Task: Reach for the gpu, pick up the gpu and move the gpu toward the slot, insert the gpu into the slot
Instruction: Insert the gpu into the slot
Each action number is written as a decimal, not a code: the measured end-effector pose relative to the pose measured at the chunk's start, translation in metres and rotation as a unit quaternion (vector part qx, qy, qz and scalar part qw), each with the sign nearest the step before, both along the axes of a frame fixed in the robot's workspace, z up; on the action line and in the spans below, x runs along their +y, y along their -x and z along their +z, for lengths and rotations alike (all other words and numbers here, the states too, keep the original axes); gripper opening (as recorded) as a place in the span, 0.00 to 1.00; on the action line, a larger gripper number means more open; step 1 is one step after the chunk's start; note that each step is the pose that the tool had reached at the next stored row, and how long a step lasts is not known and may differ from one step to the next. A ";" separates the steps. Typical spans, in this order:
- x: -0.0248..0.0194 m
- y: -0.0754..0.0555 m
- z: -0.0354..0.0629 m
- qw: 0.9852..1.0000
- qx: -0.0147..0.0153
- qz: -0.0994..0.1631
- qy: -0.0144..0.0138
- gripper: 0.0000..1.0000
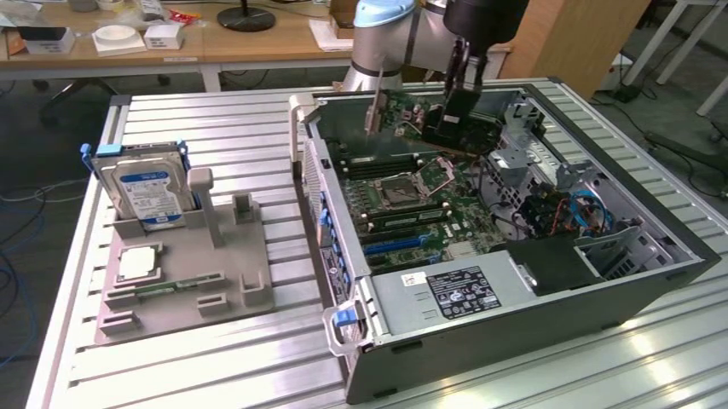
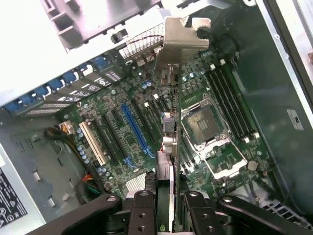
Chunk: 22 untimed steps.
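Gripper (image 1: 458, 115) clamped on the gpu (image 1: 401, 112), fingers (image 2: 143, 208) pinching the card from both sides. Card hangs edge-down w/ its metal bracket (image 2: 182, 36) at one end, inside the open PC case (image 1: 637, 281), up over the mobo (image 1: 438, 213) near the far wall, not seated in anything. In wrist view it lies betw the long blue slot (image 2: 134, 129) and the CPU socket (image 2: 203, 122). Hard drive (image 1: 146, 189) stands upright in grey holder (image 1: 228, 281) on the table (image 1: 228, 119), apart from the case
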<state>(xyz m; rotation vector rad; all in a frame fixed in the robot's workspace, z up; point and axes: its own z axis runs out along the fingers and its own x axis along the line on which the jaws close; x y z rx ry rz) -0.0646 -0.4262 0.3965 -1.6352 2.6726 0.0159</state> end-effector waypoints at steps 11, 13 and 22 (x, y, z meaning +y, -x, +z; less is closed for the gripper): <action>0.0000 0.000 0.0000 0.997 0.000 0.079 0.000 0.27; 0.0000 0.000 0.0000 0.996 0.000 0.094 0.000 0.27; 0.0000 0.000 -0.0003 0.989 0.000 0.151 0.000 0.27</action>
